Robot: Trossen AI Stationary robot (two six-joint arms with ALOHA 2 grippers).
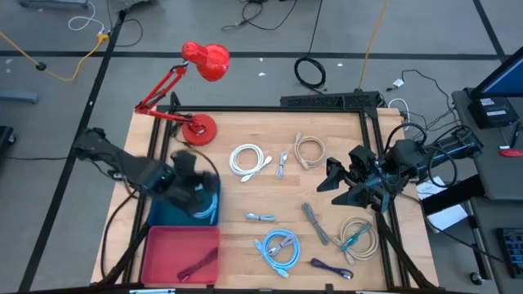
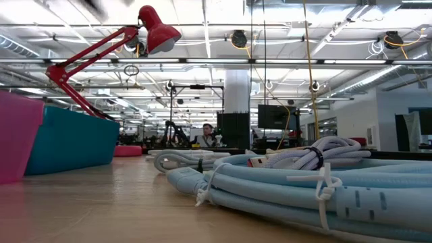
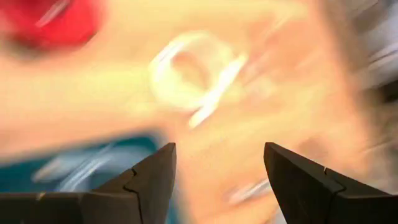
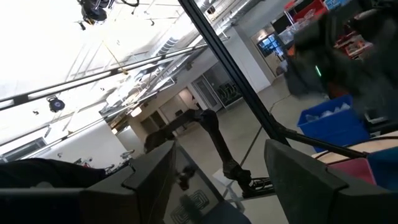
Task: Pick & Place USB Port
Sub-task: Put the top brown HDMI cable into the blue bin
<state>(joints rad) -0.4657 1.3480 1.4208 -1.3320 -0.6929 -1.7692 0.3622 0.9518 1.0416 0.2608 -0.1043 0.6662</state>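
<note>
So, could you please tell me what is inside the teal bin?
The teal bin holds a pale coiled cable. The open left gripper above it hides part of the bin.

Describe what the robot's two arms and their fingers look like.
Both arms are dark, nearly black, built of jointed segments. The left arm has a dark cable looping beside it. The right arm is bulkier at the wrist, with black cables trailing off it. The left gripper has two dark, wedge-shaped fingers tapering to points; the right gripper has the same.
</note>
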